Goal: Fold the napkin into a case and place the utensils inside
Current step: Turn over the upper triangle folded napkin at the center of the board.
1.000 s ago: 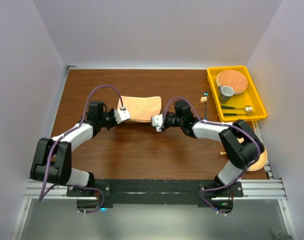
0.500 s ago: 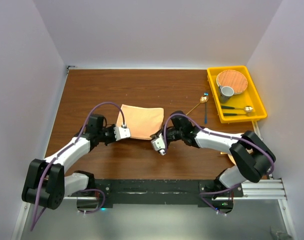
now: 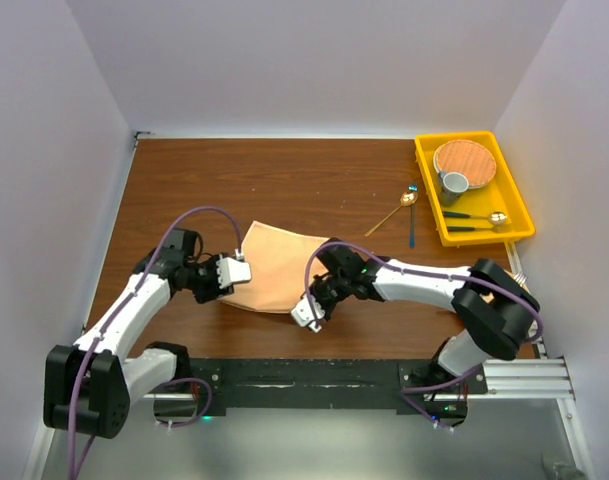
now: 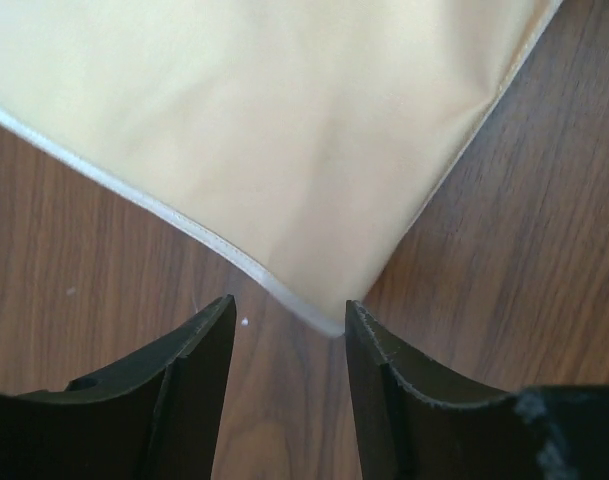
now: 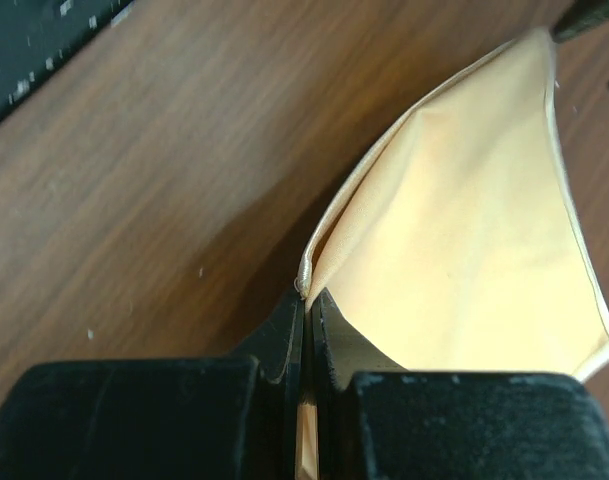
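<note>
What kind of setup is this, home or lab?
Likely a lab robot test cell, not a home: plain white panels box in a wooden table, left arm and right arm mount on an aluminium rail, a plate sits in a yellow bin.

Brown wood table, pale walls

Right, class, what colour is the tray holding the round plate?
Bright yellow: the tray shows best in the top external view.

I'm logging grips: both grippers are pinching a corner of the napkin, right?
Not both. The right gripper pinches a corner of the napkin; the left gripper stands open, the cloth's corner lying free at its fingertips, as the left wrist view shows.
</note>
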Controlling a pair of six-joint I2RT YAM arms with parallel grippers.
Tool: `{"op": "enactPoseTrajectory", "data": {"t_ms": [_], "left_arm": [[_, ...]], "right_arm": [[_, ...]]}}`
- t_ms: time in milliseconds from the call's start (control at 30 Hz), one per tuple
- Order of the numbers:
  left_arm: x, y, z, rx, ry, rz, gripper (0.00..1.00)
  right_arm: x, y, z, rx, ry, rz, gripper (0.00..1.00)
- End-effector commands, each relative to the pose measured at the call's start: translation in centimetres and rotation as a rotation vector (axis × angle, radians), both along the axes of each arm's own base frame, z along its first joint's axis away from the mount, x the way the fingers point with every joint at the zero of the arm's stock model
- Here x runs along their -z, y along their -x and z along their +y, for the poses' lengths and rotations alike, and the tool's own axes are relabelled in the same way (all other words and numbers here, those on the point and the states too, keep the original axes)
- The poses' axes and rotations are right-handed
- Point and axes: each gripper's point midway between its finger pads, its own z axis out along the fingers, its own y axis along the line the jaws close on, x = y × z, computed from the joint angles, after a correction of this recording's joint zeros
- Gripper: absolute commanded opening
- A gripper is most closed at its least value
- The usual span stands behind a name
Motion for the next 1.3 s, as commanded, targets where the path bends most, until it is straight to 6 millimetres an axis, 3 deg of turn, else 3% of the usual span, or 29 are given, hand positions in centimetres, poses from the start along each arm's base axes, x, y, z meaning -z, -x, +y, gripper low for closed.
{"op": "enactPoseTrajectory", "data": {"t_ms": [0, 67, 100, 133, 167, 233, 267, 367, 500, 533, 567, 600, 667, 833, 1000, 1167, 1267], "left_arm": [[-1.6, -0.3, 1.4, -0.067, 0.012, 0.041, 0.53], [-1.9, -0.9, 1.6, -0.110, 0.030, 0.067, 0.54], [-2.0, -1.1, 1.6, -0.120, 0.040, 0.073, 0.53], [-2.0, -1.2, 1.5, -0.126, 0.046, 0.085, 0.54], [-2.4, -1.4, 1.4, -0.128, 0.052, 0.086, 0.54], [-2.5, -1.3, 1.1, -0.113, 0.065, 0.098, 0.53], [-2.3, -1.2, 1.1, -0.103, 0.066, 0.103, 0.50], [-1.8, -0.5, 0.3, -0.071, 0.081, 0.131, 0.45], [-0.3, 0.6, -0.9, -0.049, 0.043, 0.169, 0.34], [0.0, 0.9, -1.6, -0.021, 0.028, 0.169, 0.32], [0.8, 1.4, -1.7, -0.022, 0.015, 0.177, 0.27], [1.2, 1.5, -1.6, -0.022, -0.006, 0.179, 0.25], [1.9, 1.5, -1.5, -0.036, -0.016, 0.194, 0.20], [3.9, 0.7, -0.6, -0.083, -0.079, 0.229, 0.16], [5.0, -1.3, 0.2, -0.134, -0.128, 0.214, 0.15], [4.3, -4.4, -0.6, -0.227, -0.059, 0.227, 0.17], [2.9, -5.1, -1.7, -0.234, 0.046, 0.250, 0.24]], "right_arm": [[-0.5, 1.1, 1.7, 0.010, 0.048, 0.063, 0.00], [-0.7, 2.3, 2.2, -0.005, 0.076, 0.091, 0.15], [-0.9, 3.2, 2.4, 0.001, 0.092, 0.130, 0.46], [-1.6, 3.6, 2.4, 0.027, 0.104, 0.171, 0.58], [-3.3, 2.9, 3.3, 0.058, 0.084, 0.179, 0.67], [-4.4, 2.5, 3.1, 0.158, 0.139, 0.263, 0.74], [-6.1, 1.2, 3.6, 0.204, 0.123, 0.257, 0.75], [-7.9, -2.9, 2.4, 0.378, 0.123, 0.350, 0.74], [-6.2, -9.9, -1.3, 0.648, 0.172, 0.433, 0.61], [-5.8, -10.9, -1.7, 0.691, 0.180, 0.449, 0.54], [-6.1, -12.3, -1.7, 0.730, 0.170, 0.450, 0.51], [-4.6, -13.6, -2.5, 0.800, 0.199, 0.489, 0.48], [-4.3, -15.2, -2.7, 0.861, 0.205, 0.512, 0.43], [-0.3, -16.1, -4.5, 0.959, 0.317, 0.550, 0.41], [2.4, -14.0, -6.2, 0.959, 0.435, 0.602, 0.30], [1.5, -10.6, -6.4, 0.906, 0.445, 0.709, 0.29], [-0.2, -10.8, -6.0, 0.940, 0.401, 0.753, 0.42]]}}
